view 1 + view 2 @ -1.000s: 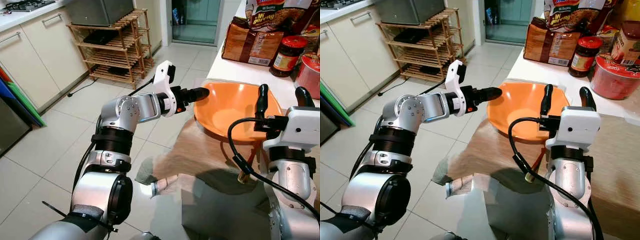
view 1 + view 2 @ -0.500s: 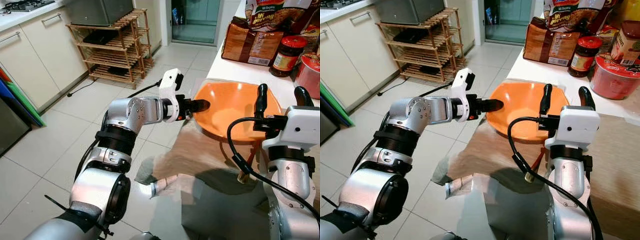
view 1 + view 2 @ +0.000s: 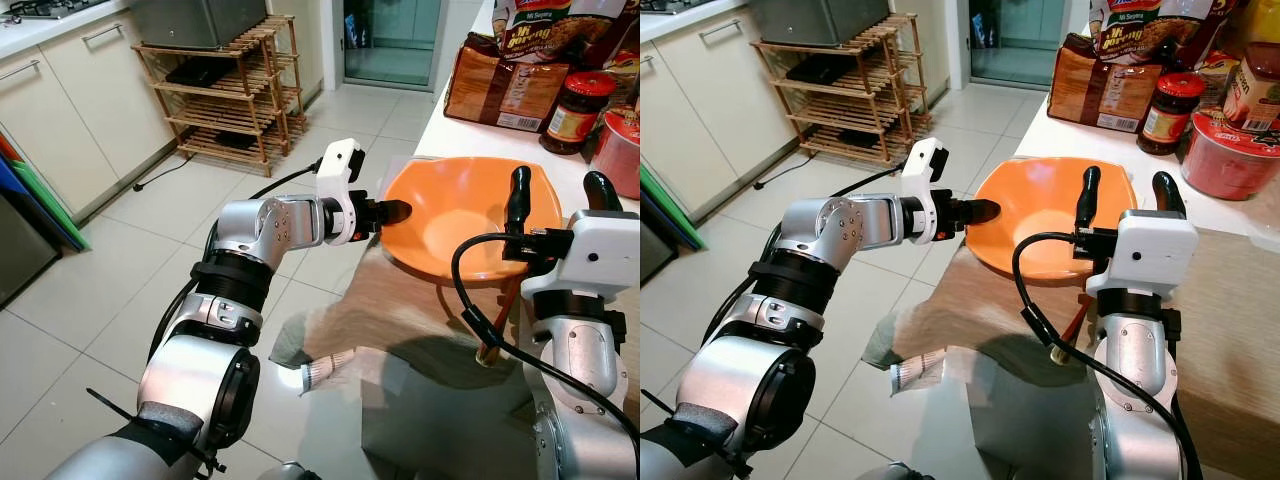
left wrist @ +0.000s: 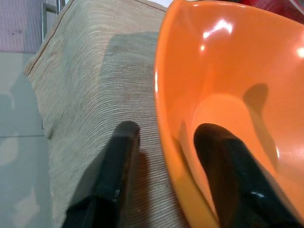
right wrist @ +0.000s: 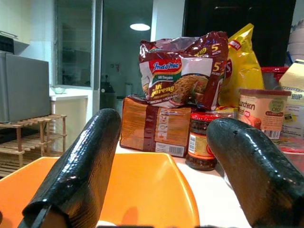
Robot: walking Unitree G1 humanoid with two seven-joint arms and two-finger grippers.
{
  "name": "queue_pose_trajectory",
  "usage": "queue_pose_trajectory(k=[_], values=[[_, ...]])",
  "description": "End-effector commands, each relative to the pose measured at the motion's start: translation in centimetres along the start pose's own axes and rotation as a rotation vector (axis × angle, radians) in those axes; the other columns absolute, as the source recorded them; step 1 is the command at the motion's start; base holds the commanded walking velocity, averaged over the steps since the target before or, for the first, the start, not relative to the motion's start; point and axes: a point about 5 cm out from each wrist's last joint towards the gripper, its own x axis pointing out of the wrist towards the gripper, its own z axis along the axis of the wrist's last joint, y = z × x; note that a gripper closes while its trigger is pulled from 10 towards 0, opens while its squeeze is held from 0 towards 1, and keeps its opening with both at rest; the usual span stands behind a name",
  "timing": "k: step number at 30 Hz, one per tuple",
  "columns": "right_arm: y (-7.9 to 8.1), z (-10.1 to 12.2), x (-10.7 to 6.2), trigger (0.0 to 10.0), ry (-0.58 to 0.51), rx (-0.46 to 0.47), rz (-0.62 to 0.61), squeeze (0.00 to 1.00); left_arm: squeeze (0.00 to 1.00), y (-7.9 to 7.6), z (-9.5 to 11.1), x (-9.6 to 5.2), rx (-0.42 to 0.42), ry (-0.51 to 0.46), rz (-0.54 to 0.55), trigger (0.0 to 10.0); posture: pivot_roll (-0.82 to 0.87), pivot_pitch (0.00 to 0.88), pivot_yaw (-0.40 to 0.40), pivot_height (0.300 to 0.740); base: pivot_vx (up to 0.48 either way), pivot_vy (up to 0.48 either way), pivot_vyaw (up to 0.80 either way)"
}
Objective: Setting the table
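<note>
An orange bowl [image 3: 470,215] sits at the table's near-left corner, partly on a beige woven placemat [image 3: 400,300]. My left gripper [image 3: 393,211] is open around the bowl's left rim. In the left wrist view one finger [image 4: 223,161] is inside the orange bowl [image 4: 237,85] and the other finger [image 4: 118,152] is outside, over the placemat [image 4: 90,71]. My right gripper [image 3: 558,182] stands open and upright at the bowl's near-right side, holding nothing. Its two fingers [image 5: 80,161] are spread wide in the right wrist view.
Behind the bowl on the white table [image 3: 450,135] stand a bread bag [image 3: 500,85], a red-lidded jar [image 3: 572,110], a noodle packet [image 3: 545,25] and a red tub [image 3: 620,150]. A wooden rack [image 3: 225,90] and cabinets [image 3: 60,110] line the tiled floor to the left.
My left gripper dropped from above the rim onto the bowl's left edge and has not yet closed on it. The bowl has since shifted slightly left and up. The right arm stays put.
</note>
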Motion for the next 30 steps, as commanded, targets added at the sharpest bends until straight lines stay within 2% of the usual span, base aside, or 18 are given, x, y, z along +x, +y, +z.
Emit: queue_pose_trajectory(k=[1, 5, 8, 16, 22, 25, 30], values=[[0.3, -0.2, 0.1, 10.0, 0.022, 0.018, 0.014, 0.00, 0.00, 0.5, 0.1, -0.3, 0.051, -0.019, 0.031, 0.0, -0.10, 0.000, 0.108, 0.723, 0.000, 0.000, 0.00], [0.4, -0.4, 0.1, 10.0, 0.034, 0.023, 0.021, 0.00, 0.00, 0.2, 0.6, -0.4, 0.120, -0.077, 0.019, 0.0, -0.10, 0.000, 0.107, 0.723, 0.000, 0.000, 0.00], [0.4, -0.4, 0.1, 10.0, 0.036, 0.023, 0.023, 0.00, 0.00, 0.0, 0.5, -0.4, 0.131, -0.081, 0.006, 0.0, -0.10, 0.000, 0.107, 0.723, 0.000, 0.000, 0.00], [0.4, -0.5, 0.0, 10.0, 0.040, 0.024, 0.027, 0.00, 0.00, 0.1, 0.7, -0.4, 0.133, -0.112, 0.015, 0.0, -0.10, 0.000, 0.105, 0.723, 0.000, 0.000, 0.00], [0.4, -0.6, 0.1, 10.0, 0.045, 0.023, 0.026, 0.00, 0.00, -0.1, 1.7, -0.7, 0.154, -0.191, 0.019, 0.0, -0.10, 0.000, 0.107, 0.723, 0.000, 0.000, 0.00], [0.5, -0.7, 0.0, 10.0, 0.050, 0.022, 0.026, 0.00, 0.00, -0.4, 2.9, -1.2, 0.147, -0.290, 0.019, 0.0, -0.10, 0.000, 0.108, 0.723, 0.000, 0.000, 0.00], [0.5, -0.8, 0.0, 10.0, 0.052, 0.022, 0.027, 0.00, 0.00, -0.4, 3.4, -1.5, 0.133, -0.325, 0.025, 0.0, -0.10, 0.000, 0.107, 0.723, 0.000, 0.000, 0.00]])
